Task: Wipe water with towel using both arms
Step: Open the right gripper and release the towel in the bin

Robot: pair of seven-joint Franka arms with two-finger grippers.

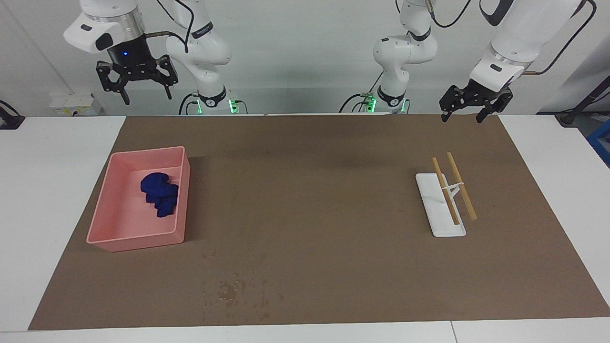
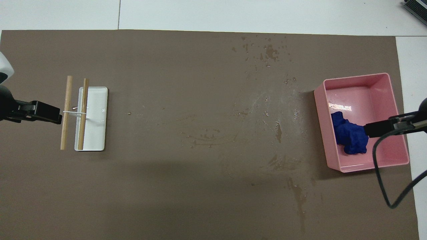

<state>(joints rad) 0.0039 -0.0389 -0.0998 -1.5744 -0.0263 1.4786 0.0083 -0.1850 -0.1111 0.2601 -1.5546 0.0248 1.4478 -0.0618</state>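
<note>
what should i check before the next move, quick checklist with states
1. towel let go, lying in the pink tray: ok
2. right gripper open, empty, raised over the pink tray: ok
3. left gripper open, empty, waiting above the mat: ok
4. water wiped off the mat: not ok, specks remain
5. wooden bars undisturbed on the white-based rack: ok
</note>
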